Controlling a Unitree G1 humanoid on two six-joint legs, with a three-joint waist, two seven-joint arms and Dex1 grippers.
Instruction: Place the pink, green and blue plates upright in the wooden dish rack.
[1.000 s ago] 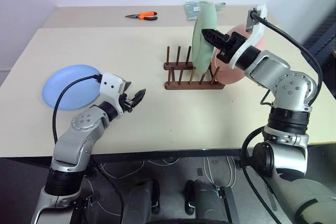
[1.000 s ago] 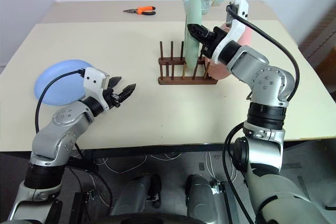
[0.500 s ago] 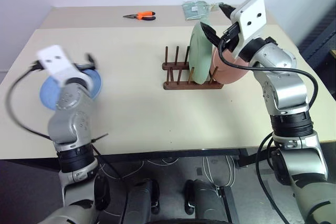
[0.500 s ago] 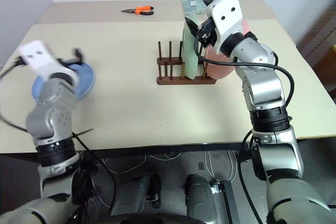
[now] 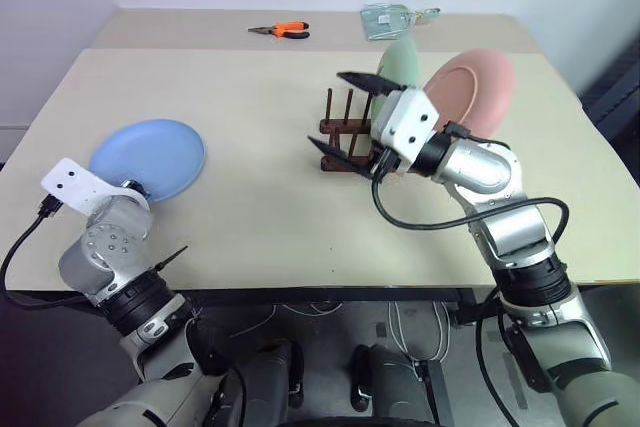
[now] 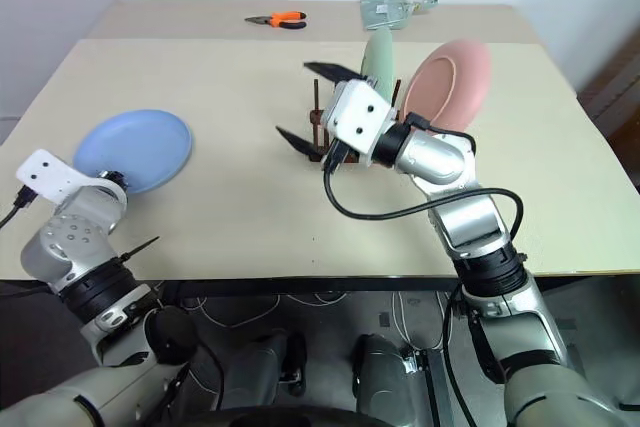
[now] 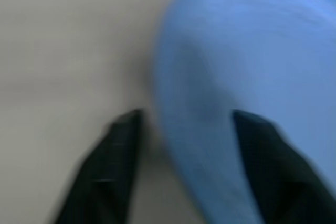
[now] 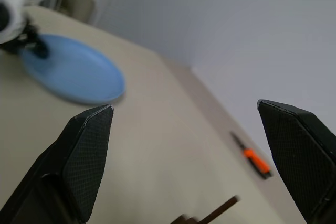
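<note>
The blue plate [image 5: 147, 157] lies flat on the worktop [image 5: 250, 207] over on the left side, well apart from the rack [image 5: 345, 137]. The left claw [image 7: 184, 145] is right at its near edge, and in the wrist view its two fingers [image 7: 113, 156] stand apart with the plate's rim between them, one finger over the plate and the other over bare worktop. Can't tell whether they actually touch the rim, since that view is pretty smeared. The green plate [image 5: 400, 59] stands upright in the rack, seen edge-on, and the pink plate [image 5: 470, 87] stands just beside it at the right end, tilted a bit so its face is towards the camera. The right claw [image 5: 345, 117] hangs in front of the rack with its fingers [image 8: 86, 150] spread wide and nothing in them, pointing across the worktop towards the blue plate. Orange-handled pliers [image 5: 280, 30] lie at the far edge of the worktop, and a clear bag [image 5: 390, 17] sits at the back behind the rack.
</note>
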